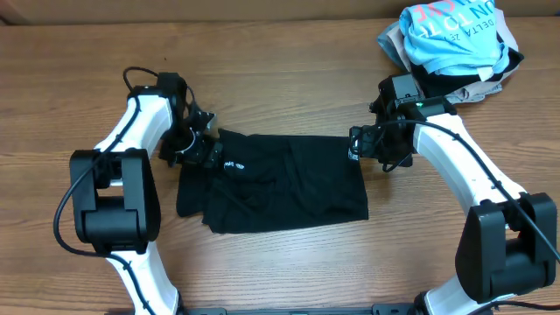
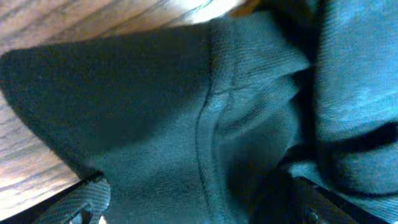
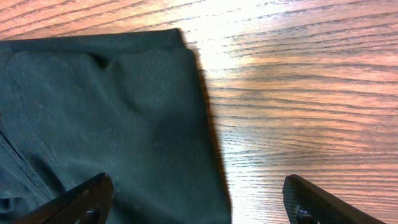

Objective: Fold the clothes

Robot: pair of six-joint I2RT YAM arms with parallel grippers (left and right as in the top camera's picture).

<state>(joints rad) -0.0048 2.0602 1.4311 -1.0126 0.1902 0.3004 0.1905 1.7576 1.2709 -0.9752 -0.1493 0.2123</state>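
The clothes (image 1: pixel 280 184) are lying near the middle of the table (image 1: pixel 280 79), stretched between the two arms. The left gripper (image 1: pixel 197 144) is hovering over one short end and the right gripper (image 1: pixel 363 144) over the other.

Both claws are standing released, gripping nothing. In the left wrist view the left gripper (image 2: pixel 196 205) is spreading its fingers wide, with rumpled black cloth (image 2: pixel 186 112) filling the space between them. In the right wrist view the right gripper (image 3: pixel 196 202) is equally wide, one finger over the cloth (image 3: pixel 106 124) and the other over bare wood (image 3: pixel 298 93).

The likeliest trouble is sitting at the left end. The fabric there is bunching and lapping over a seam, so closing jaws are probably going to catch a wad, or only the top layer, and the fold is going to come out crooked. At the right end the claw is straddling the hem, so a shallow bite is risking a slip or a miss. If only one side is holding, a lift is going to drag and skew the cloth across the wood. The pile with the blue shirt (image 1: pixel 455 35) is sitting well apart and is posing little risk.

The long axis is running side to side, from arm to arm. The end with the logo (image 1: pixel 236 164) is pointing toward the left arm, and that end is looking ragged, with a lobe sagging toward the robot; the right end is showing a straighter edge
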